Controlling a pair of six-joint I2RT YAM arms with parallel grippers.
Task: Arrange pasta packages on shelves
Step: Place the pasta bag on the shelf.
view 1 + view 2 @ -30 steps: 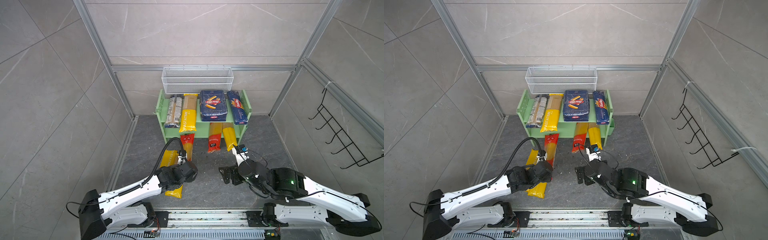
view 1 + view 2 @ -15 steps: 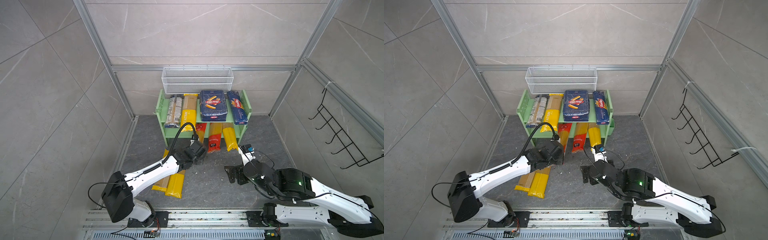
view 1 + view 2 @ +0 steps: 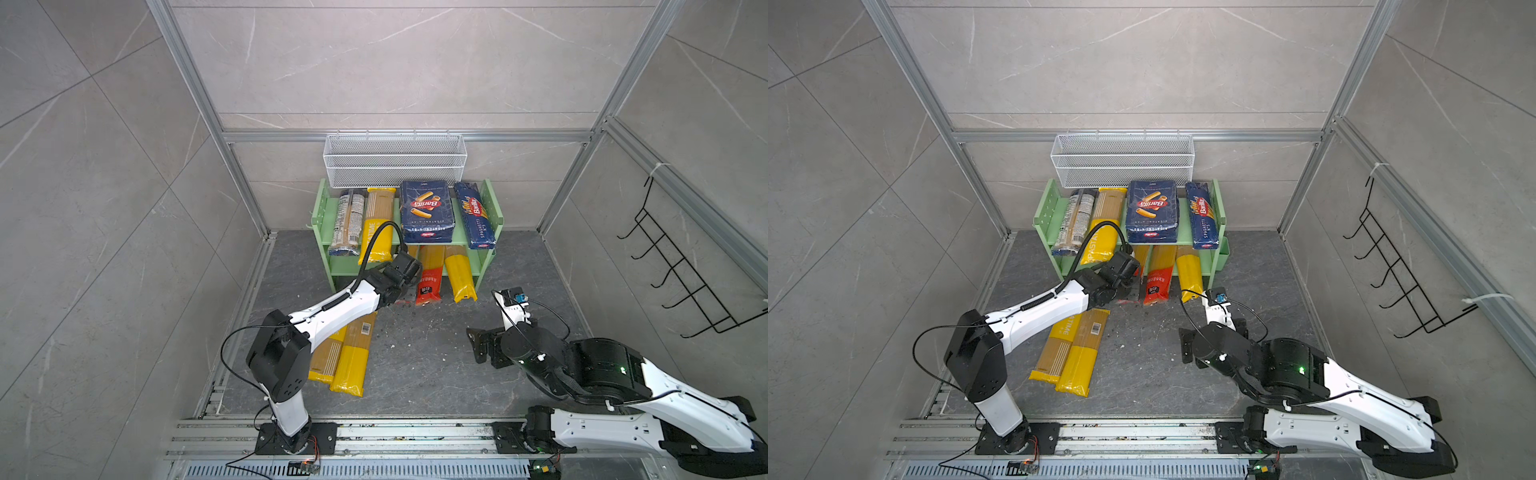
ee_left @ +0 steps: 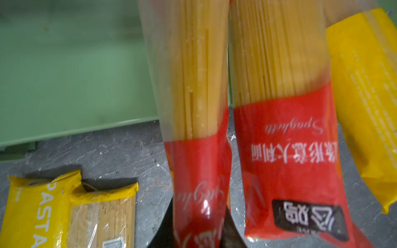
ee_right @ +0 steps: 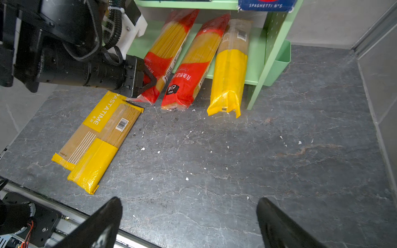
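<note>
The light green shelves (image 3: 492, 216) stand at the back wall. My left gripper (image 5: 150, 80) is shut on the red end of a red-and-clear spaghetti bag (image 4: 199, 171). That bag's far end lies on the lower board, beside a second red bag (image 3: 429, 282) and a yellow one (image 3: 459, 278). The upper board carries a clear brownish bag (image 3: 346, 222), a yellow bag (image 3: 377, 226), a wide Barilla pack (image 3: 427, 210) and a narrow one (image 3: 476, 216). Two yellow bags (image 3: 353, 361) lie on the floor under my left arm. My right gripper (image 5: 189, 214) hangs open over bare floor.
A white wire basket (image 3: 395, 160) hangs on the back wall just above the rack. A black hook rack (image 3: 681, 270) is mounted on the right wall. An aluminium rail (image 3: 374, 432) runs along the front edge. Grey stone floor (image 5: 236, 161) lies between my right gripper and the rack.
My left arm has stretched forward from the floor bags to the rack, carrying the red spaghetti bag onto the lower board. The right arm has drawn back a little, still open.
</note>
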